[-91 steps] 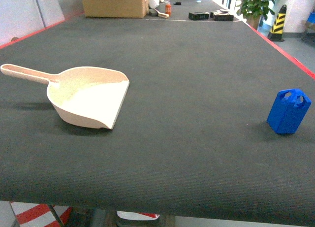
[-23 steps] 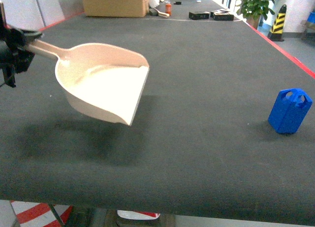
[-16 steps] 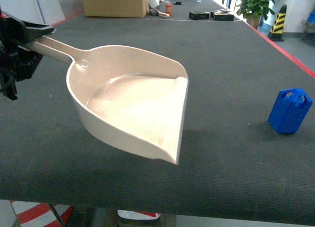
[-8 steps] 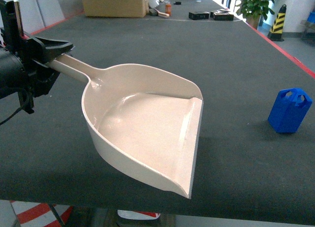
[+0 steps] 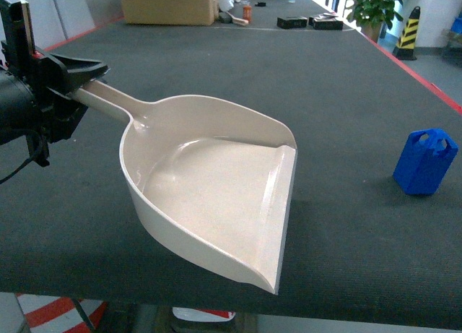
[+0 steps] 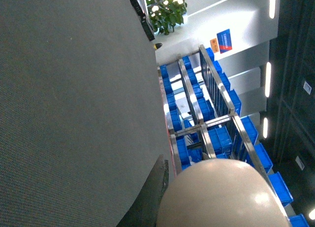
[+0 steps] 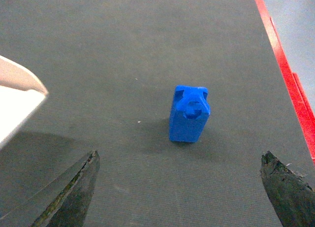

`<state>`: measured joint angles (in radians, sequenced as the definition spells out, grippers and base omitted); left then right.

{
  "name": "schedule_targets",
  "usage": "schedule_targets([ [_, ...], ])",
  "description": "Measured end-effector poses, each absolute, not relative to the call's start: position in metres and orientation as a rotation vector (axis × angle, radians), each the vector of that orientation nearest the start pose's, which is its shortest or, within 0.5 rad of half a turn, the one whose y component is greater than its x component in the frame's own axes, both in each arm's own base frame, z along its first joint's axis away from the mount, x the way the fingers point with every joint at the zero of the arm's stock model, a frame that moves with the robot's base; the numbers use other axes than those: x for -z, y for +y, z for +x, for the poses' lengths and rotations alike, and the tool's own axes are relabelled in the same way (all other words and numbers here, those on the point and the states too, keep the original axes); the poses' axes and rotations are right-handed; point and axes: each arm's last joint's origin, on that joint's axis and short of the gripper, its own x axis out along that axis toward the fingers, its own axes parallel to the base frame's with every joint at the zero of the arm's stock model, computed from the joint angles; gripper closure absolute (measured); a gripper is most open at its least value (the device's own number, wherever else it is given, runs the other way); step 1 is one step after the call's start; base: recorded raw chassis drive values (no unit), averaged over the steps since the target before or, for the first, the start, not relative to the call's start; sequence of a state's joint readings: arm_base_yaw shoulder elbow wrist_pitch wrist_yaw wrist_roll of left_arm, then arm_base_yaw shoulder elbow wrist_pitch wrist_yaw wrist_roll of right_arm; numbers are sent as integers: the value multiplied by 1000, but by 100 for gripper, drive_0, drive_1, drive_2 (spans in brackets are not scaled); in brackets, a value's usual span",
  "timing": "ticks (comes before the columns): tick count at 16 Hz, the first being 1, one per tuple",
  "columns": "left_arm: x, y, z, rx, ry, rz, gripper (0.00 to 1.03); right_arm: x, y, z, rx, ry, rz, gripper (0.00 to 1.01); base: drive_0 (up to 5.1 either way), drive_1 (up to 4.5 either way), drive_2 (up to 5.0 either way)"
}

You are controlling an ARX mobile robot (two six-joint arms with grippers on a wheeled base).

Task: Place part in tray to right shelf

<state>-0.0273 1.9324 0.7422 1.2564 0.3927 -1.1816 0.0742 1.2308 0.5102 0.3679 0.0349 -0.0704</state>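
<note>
1. One step looks done: the left gripper (image 5: 76,76) clamps the tray (image 5: 216,203) handle, holding it above the table (image 5: 325,80).
2. Right gripper (image 7: 179,187) is spread wide, still away from the part (image 7: 189,113), which stands ungrasped; loading and shelving remain.

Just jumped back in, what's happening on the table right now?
The left claw is shut on the handle of the beige tray, holding it up off the dark table. The blue part stands upright on the table to the right, untouched. The right claw is open but still away from it, not gripping anything yet.
</note>
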Motion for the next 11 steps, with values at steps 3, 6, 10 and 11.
schedule_targets([
  [3, -152, -21, 354, 406, 188, -1148, 89, -192, 25, 327, 21, 463, -109, 3, 0, 0, 0],
  [6, -152, -21, 354, 408, 188, -1147, 89, -185, 33, 388, 73, 505, -125, 3, 0, 0, 0],
  [10, -152, -21, 354, 408, 189, -1147, 89, -177, 29, 423, 127, 565, -132, 3, 0, 0, 0],
  [11, -152, -21, 354, 408, 189, -1147, 89, -174, 26, 425, 142, 570, -132, 3, 0, 0, 0],
])
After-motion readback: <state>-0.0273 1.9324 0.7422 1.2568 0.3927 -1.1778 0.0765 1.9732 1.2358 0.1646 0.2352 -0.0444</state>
